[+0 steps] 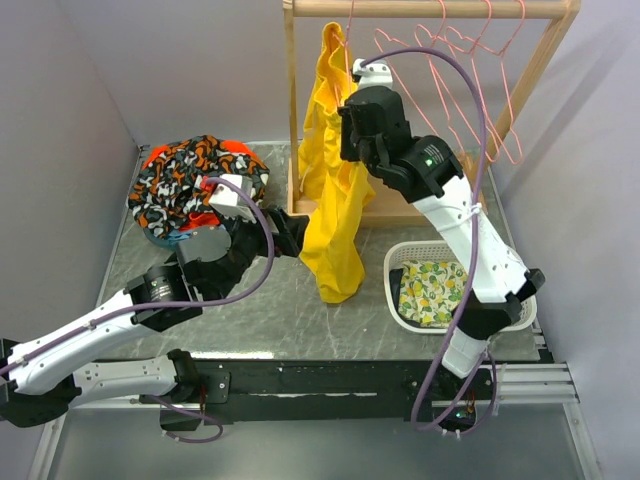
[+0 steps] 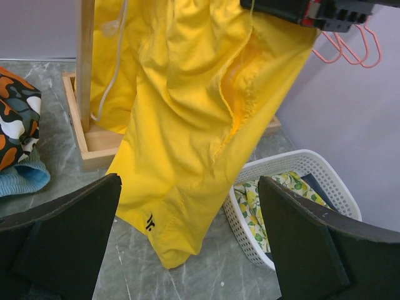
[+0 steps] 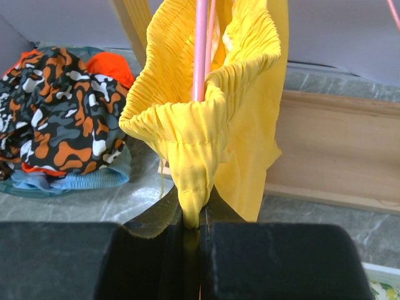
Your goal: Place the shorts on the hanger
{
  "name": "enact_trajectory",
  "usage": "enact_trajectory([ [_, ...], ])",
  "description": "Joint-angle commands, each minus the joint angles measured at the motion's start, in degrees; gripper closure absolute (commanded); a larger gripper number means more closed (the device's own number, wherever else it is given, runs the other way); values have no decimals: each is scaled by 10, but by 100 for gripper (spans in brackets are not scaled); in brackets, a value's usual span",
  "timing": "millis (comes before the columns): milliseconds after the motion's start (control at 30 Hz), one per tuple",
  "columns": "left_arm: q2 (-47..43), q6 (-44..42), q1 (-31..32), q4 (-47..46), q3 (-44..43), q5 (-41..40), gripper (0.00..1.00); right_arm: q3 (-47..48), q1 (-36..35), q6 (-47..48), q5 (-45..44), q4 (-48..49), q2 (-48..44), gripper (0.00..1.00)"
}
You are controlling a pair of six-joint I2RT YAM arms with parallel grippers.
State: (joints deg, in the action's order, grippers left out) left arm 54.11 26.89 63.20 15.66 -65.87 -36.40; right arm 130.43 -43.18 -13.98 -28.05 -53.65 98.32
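Yellow shorts (image 1: 330, 215) hang at the desk's far edge, waistband gathered around the pink hanger (image 3: 201, 44); right gripper (image 3: 199, 215) pinches the waistband; left gripper (image 2: 187, 240), wide and empty, faces the hem; white basket (image 1: 520, 310) near the right edge

Top cam, fixed high behind both arm bases, looks down & fwd across the table (image 1: 300, 315) to the wooden rack (image 1: 430, 9) at rear. L wrist cam, raised, faces right-rear through left claw (image 2: 189, 184), close to the shorts (image 2: 181, 125). R wrist cam, raised, looks past right claw (image 3: 199, 219), v. close on waistband. All 3 share the shorts.
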Motion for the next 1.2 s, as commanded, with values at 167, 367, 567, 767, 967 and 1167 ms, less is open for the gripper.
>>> enact_trajectory([
  [167,-11,5,1,-12,0,-16,4,61,31,27,39,93,46,100],
  [367,-12,11,1,-10,7,-18,4,64,35,28,46,106,67,100],
  [567,-8,25,1,2,12,-24,4,42,34,12,46,113,57,97],
  [767,-6,53,1,19,18,-28,3,36,34,-3,66,108,35,46],
  [967,2,87,1,41,26,-25,4,-32,33,-32,110,116,-37,23],
  [1167,-3,122,0,57,48,-24,4,-233,30,-69,137,181,-205,14],
])
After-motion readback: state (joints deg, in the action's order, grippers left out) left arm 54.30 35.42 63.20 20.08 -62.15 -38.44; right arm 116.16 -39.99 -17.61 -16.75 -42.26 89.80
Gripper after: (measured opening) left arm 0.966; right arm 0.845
